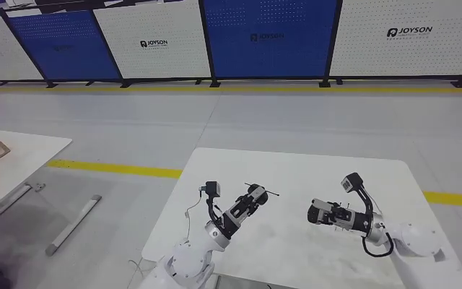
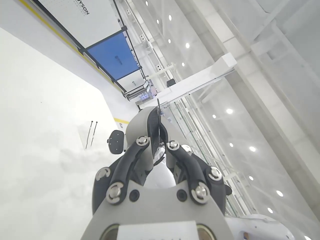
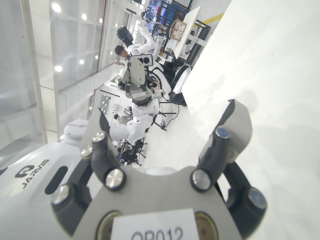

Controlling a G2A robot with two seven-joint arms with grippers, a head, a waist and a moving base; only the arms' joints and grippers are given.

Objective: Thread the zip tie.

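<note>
The left gripper (image 1: 255, 193) hung above the white table (image 1: 303, 170), its fingers (image 2: 140, 126) pressed together on a thin black zip tie (image 1: 268, 191). From above, the tie's long axis lay nearly level and crossways to that gripper. A short end stuck out on the side away from the other arm. The longer free end pointed away from the left gripper toward the right gripper (image 3: 165, 113), dipping slightly nearer the robot as it went. In the left wrist view the tie stood edge-on between the two finger pads, a narrow strip of it reaching out past the fingertips.

The right gripper hovered over the same table, well apart from the left gripper and roughly in line with the tie's free end. Its fingers (image 3: 235, 118) were spread wide with nothing between them, and no part of it touched the tie.

Beyond the left gripper, two loose zip ties (image 2: 89, 135) lay flat on the tabletop, side by side and almost parallel. They were well apart from that gripper.
</note>
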